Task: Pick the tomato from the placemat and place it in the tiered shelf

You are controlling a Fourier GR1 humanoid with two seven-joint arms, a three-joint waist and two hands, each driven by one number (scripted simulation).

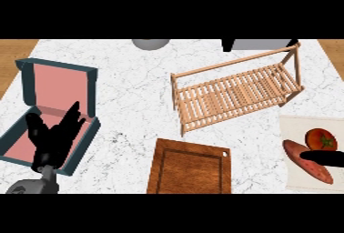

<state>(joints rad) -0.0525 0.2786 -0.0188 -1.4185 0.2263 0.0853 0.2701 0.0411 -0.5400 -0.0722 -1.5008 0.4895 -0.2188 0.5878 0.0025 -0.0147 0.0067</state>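
White marbled surface inspected from above. A round red tomato with a green stem lies on a pale rectangular placemat at the surface's right edge, just beside an elongated reddish sweet potato on the same mat. The right hand enters from the right edge, just below the tomato and over the sweet potato; whether its fingers are spread or closed cannot be told. A slatted light-wood tiered shelf stands toward the far right of the surface, with nothing on its slats. A brown wooden cutting board lies at the near edge, centre. An open teal box with a pink lining sits at the left edge. The left hand shows over the box, fingers spread wide and upright, holding nothing.
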